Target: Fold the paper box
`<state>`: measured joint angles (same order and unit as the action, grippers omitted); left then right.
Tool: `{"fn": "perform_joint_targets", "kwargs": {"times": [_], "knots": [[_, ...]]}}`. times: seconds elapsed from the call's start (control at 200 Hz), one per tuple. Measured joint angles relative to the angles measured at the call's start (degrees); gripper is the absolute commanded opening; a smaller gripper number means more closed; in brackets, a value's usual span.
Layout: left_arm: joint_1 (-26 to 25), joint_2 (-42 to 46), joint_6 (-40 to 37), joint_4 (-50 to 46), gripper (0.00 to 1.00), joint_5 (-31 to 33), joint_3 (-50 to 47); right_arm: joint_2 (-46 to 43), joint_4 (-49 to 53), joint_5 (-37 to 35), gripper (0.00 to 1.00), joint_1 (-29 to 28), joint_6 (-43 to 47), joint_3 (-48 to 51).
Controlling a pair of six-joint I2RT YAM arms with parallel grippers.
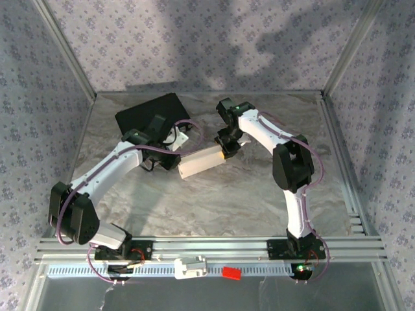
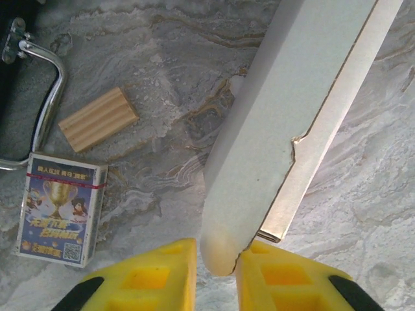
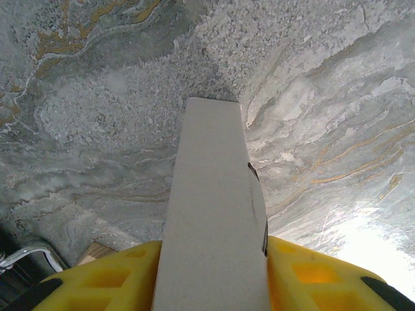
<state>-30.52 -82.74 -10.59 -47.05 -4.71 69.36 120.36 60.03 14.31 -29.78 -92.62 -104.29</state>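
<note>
Two-handed, steady paper box without crushing, with left gripper pinching its 8 o'clock end, right gripper clamping 2 o'clock.

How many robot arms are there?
2. The left arm reaches in from the left, the left end effector pinching one end of the paper box; the right arm reaches in from the right, the right end effector clamping the other end.

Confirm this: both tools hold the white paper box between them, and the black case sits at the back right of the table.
Wrong side: the black case sits at the back left of the table, as the top external view shows. The rest stands: the left tool and right tool both hold the white paper box between them.
</note>
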Motion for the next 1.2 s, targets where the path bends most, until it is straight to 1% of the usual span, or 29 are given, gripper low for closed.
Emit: {"fn": "perform_joint_targets", "kwargs": {"times": [0.14, 0.22, 0.325, 0.775, 0.969, 1.199], "knots": [[0.0, -0.6, 0.9, -1.0, 0.13, -0.5, 1.0, 0.1, 0.0, 0.0, 0.40, 0.0, -0.2, -0.1], [-0.2, -1.4, 2.0, -1.7, 0.12, -0.7, 2.2, 0.1, 0.0, 0.0, 0.40, 0.0, -0.7, -0.1], [-0.2, -2.2, 5.0, -2.3, 0.11, -1.4, 3.1, 0.1, -0.1, -0.2, 0.37, 0.0, -1.6, -0.1], [-1.1, -7.0, 22.8, -7.0, 0.09, -1.5, 9.0, 0.1, -0.2, -1.5, 0.36, 0.0, -4.0, -0.1], [-0.8, -10.1, 26.4, -11.3, 0.08, -1.6, 13.4, 0.1, -0.2, -1.7, 0.36, 0.1, -4.1, -0.1], [0.5, -12.0, 30.6, -13.7, 0.07, -4.2, 16.0, 0.1, -0.3, -1.7, 0.35, 0.1, -4.2, -0.1]]}}
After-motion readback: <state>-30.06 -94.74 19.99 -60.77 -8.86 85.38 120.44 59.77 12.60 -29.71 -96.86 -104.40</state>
